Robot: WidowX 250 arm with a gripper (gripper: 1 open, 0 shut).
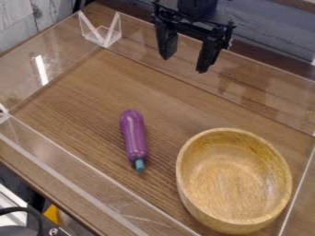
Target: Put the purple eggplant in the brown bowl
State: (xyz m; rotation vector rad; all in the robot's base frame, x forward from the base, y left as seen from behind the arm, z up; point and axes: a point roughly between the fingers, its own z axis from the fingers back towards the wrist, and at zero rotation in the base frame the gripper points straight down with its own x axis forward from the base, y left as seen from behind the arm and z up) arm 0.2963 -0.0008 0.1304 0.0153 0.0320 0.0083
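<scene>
Item one: small slender glossy purple toy eggplant (133,136) with a teal-green stem tip. It lies flat on the bench, roughly mid-frame, long axis running near to far. The stem end points toward the near edge. It rests to the left of the bowl, near it but not touching.

Item two: large round light-brown wooden bowl (234,218) with visible grain and a thick rim. It stands upright on the bench at the lower right, its near rim close to the bottom edge of the view. Nothing lies inside it.

Item three: black robot gripper (185,53) at the top centre, hanging above the far part of the bench. It points downward. Its two dark fingers (165,46) stand spread wide apart, with only bare air between them; they hold nothing. It is well apart from both the eggplant and the bowl.

Item four: dark wood-grain bench (87,101) carrying the eggplant and the bowl, its grain running diagonally across the view.

Item five: clear transparent low wall panels (37,64) bordering the bench on the left and near sides, showing glare and reflections.

Item six: small clear V-shaped plastic piece (99,30) standing at the far left corner, beside the wall, well apart from the eggplant.
</scene>
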